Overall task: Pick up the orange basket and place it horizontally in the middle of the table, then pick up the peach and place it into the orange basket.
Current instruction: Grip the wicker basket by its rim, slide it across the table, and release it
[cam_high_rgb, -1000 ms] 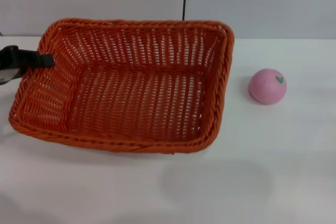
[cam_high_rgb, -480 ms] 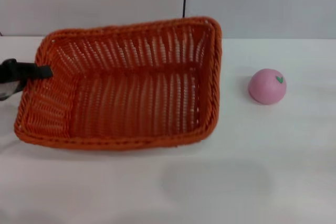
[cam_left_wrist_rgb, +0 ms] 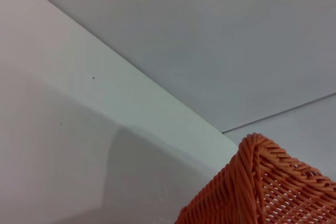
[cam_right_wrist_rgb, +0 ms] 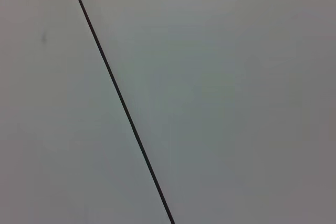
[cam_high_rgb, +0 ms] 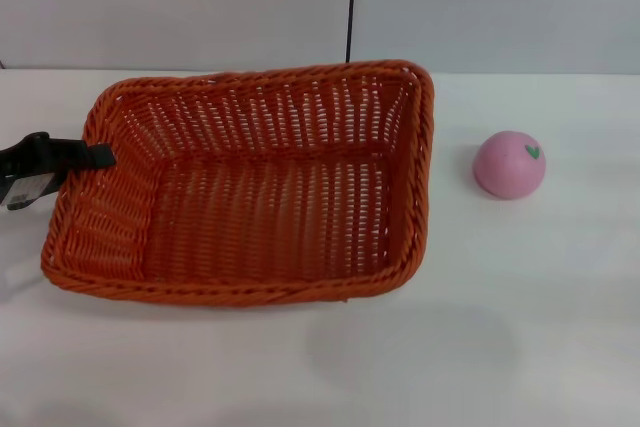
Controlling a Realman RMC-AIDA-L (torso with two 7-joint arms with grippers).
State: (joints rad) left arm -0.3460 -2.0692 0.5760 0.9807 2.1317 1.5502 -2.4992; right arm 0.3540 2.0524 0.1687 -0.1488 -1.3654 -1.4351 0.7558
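The orange basket [cam_high_rgb: 250,187] lies open side up on the white table [cam_high_rgb: 500,347], left of centre in the head view, long side across. My left gripper [cam_high_rgb: 98,155] reaches in from the left edge and is shut on the basket's left rim. One basket corner [cam_left_wrist_rgb: 262,184] shows in the left wrist view. The pink peach [cam_high_rgb: 509,164] rests on the table to the right of the basket, a short gap away. My right gripper is out of view.
A grey wall with a dark vertical seam [cam_high_rgb: 351,7] stands behind the table's far edge. The right wrist view shows only that wall and seam [cam_right_wrist_rgb: 121,98]. Bare tabletop lies in front of the basket and around the peach.
My left gripper has moved down and slightly right with the basket's rim. The basket has swung and settled lower and flatter. The peach has not moved.
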